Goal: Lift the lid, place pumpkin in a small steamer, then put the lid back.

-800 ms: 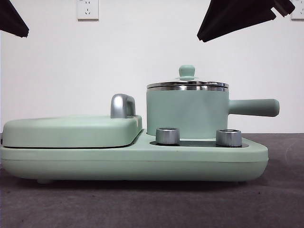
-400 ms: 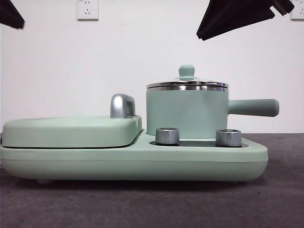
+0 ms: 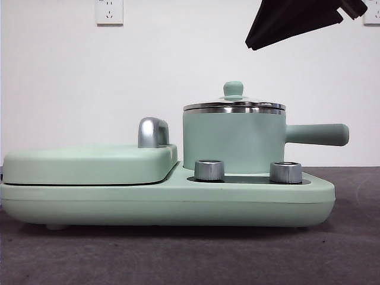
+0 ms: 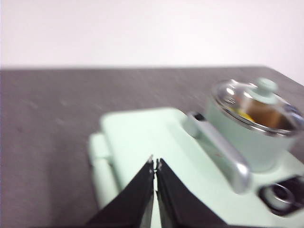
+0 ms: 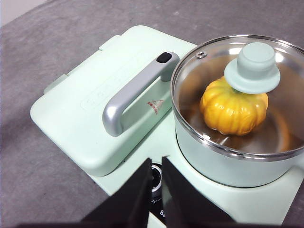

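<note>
The small steamer point(image 3: 234, 142) stands on the right half of the mint-green appliance, its long handle point(image 3: 317, 134) pointing right. The lid point(image 3: 234, 107) sits on it, knob point(image 3: 233, 89) up. Through the glass, the right wrist view shows the yellow-orange pumpkin point(image 5: 232, 108) inside the steamer point(image 5: 228, 161) under the lid point(image 5: 251, 66). My right gripper point(image 5: 156, 164) hangs high above the front of the appliance, shut and holding nothing; in the front view it is the dark arm point(image 3: 297, 21) at the top right. My left gripper point(image 4: 155, 164) is shut and empty above the griddle cover, with the steamer point(image 4: 249, 137) beyond it.
The flat griddle cover point(image 3: 89, 163) with its silver handle point(image 3: 153, 132) fills the appliance's left half. Two silver knobs point(image 3: 209, 170) point(image 3: 285, 172) stand in front of the steamer on the base point(image 3: 166, 205). Grey table point(image 3: 178, 255) lies all around.
The black tip of the left arm at the front view's top left corner has drawn up and out of view. The right arm, steamer and lid have not moved.
</note>
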